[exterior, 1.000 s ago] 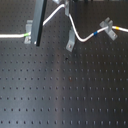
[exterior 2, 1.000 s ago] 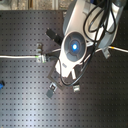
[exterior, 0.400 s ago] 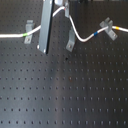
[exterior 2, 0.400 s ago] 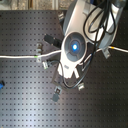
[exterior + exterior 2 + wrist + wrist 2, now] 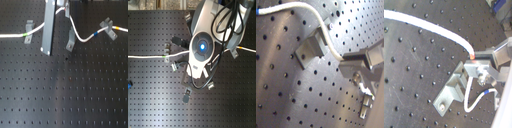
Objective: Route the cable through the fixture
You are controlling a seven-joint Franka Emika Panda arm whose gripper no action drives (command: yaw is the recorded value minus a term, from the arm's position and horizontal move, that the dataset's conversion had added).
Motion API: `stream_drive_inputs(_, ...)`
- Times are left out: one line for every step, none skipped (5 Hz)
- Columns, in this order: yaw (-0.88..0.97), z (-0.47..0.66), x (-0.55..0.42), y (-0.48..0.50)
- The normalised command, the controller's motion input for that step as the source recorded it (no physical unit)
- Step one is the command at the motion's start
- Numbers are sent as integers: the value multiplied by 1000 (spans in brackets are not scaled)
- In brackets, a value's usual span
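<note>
Both wrist views show the pincer (image 5: 479,67) clamped on the cable (image 5: 431,31), just beside a clip (image 5: 310,50).

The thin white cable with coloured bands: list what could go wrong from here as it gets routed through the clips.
1. In the second wrist view the thin white cable ends at the gripper, held at a small spot; it could slip free.
2. In the first exterior view the cable bends sharply beside the middle grey metal clip; pulling may kink it or miss that clip.
3. The left grey clip already carries the cable; tension might drag it out.
</note>
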Motion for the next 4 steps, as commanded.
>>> stream_drive_inputs(-286, 1, -17, -51)
stream_drive_inputs(-257, 1, -12, -43)
stream_drive_inputs(-229, 1, -8, -40)
stream_drive_inputs(0, 11, -15, 2)
